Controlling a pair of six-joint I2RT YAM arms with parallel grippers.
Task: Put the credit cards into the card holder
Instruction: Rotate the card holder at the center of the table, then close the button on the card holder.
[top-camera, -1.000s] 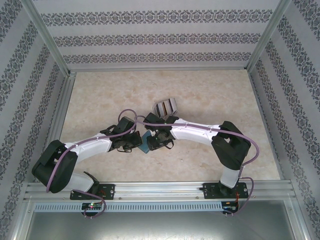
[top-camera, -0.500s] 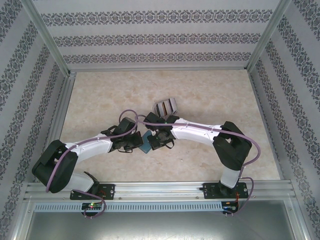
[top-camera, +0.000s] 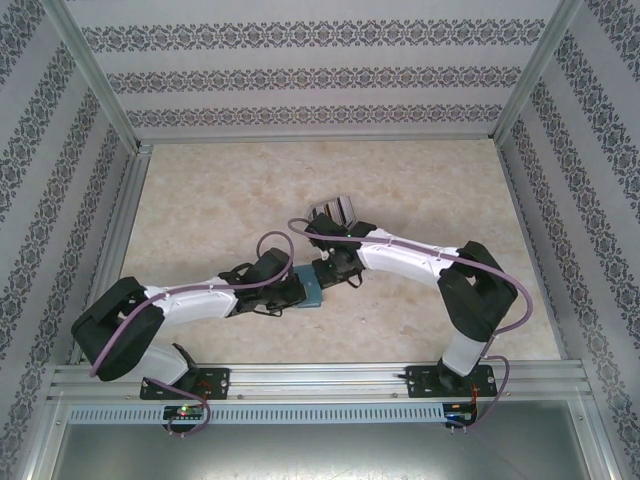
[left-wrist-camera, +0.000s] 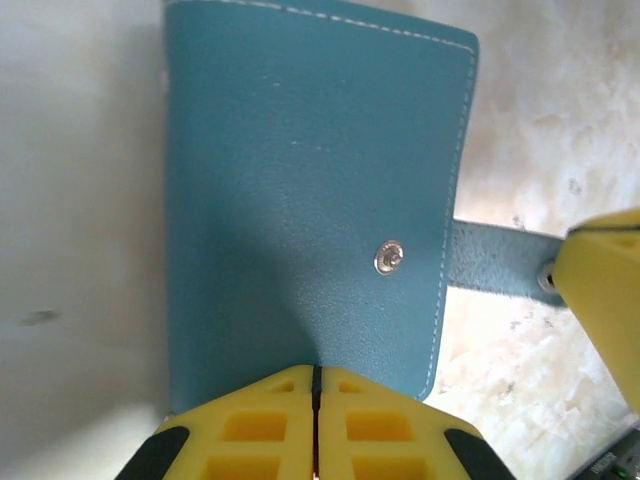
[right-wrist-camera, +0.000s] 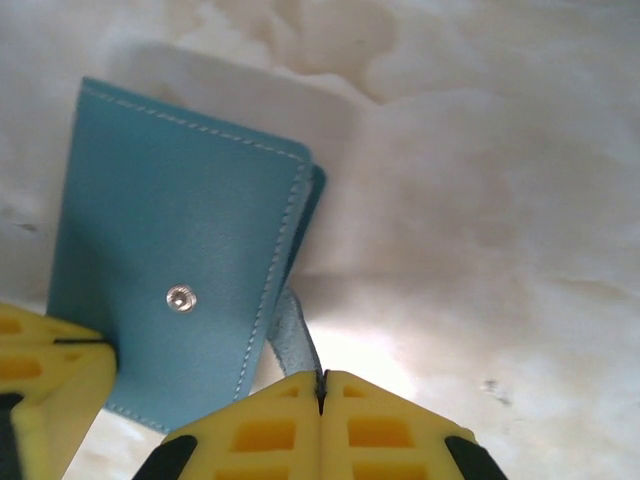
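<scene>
- The card holder (top-camera: 308, 288) lies shut on the marbled worktop (top-camera: 200, 200), about midway across and toward the near side. The two grippers are at either side of it.
- The left gripper (left-wrist-camera: 315, 392) has its fingers closed tight together, with the tips at the card holder's edge. Whether a layer of the cover is caught between them, or they only press on it, I cannot tell.
- The right gripper (right-wrist-camera: 322, 392) has its fingers closed on the card holder's closing strap (right-wrist-camera: 292, 335), which hangs loose beside the cover.
- The snap stud (left-wrist-camera: 388, 258) on the cover is bare, so the strap looks unfastened already.
- The credit cards (top-camera: 333, 213) stand on edge in a pale slotted rack (top-camera: 350, 204), just far of the card holder and by the right wrist. None is in the card holder yet.
- Step in hand, as I judge it: opening the card holder, one arm steadying it while the other has the strap.
- The next move probably calls for letting go of the strap and backing both grippers off, with the cover still shut. To swing the cover open later, a gripper would need to keep the lower half down so the whole thing does not slide or lift.
- The pockets must lie exposed before any card is fetched.
- No brand, label or writing can be read. The cover is plain teal with pale stitching, and the stud looks unmarked.
</scene>
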